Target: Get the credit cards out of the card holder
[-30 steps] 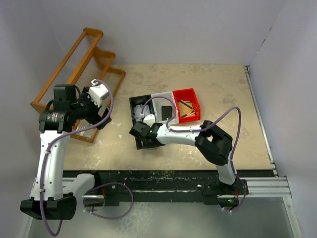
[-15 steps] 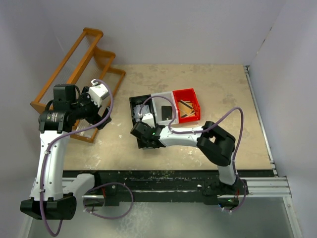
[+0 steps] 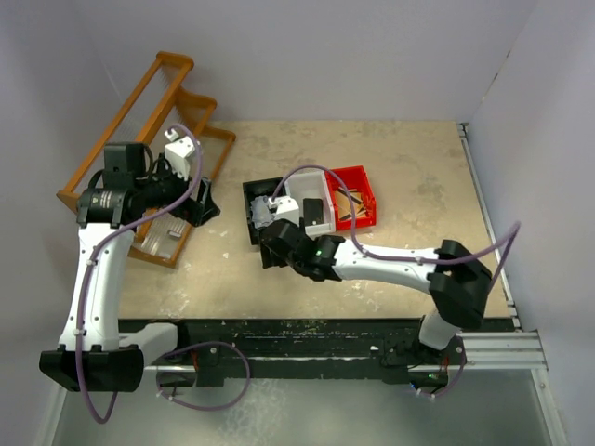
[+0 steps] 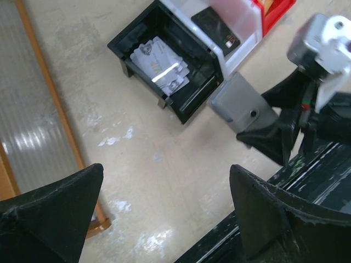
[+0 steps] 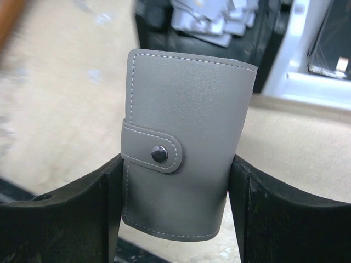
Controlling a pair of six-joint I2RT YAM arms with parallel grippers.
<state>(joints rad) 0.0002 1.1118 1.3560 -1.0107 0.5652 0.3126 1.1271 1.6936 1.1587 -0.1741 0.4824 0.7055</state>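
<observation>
Card holder (image 5: pixel 186 98) stands upright between the two black fingers (image 5: pixel 82 213) of the right pincer (image 5: pixel 176 164). We see each finger pressed against one long side of the slate-grey case, so this pincer is clenched on it. The holder's stitched strap (image 5: pixel 152 154) wraps across the front and is fastened by a dark snap, so the case is closed.

From the left wrist view we find the same holder (image 4: pixel 241 104) just in front of the near corner of the black bin (image 4: pixel 140 33), over the beige table (image 4: pixel 109 137). Its lower edge is clear of the table.

Inside the black bin lie the credit cards (image 4: pixel 159 68), a loose overlapping heap of pale whitish-grey rectangles, well clear of the holder.

Beside that bin stands a white bin (image 4: pixel 241 30) with a flat black item (image 4: pixel 216 27) in it, and then a red bin (image 3: pixel 351 197).

The left pincer (image 4: pixel 164 219) is released, its fingers spread wide with nothing between them. In the overhead view we see it hanging (image 3: pixel 200 200) near the wooden rack (image 3: pixel 149 121), apart from the bins.
</observation>
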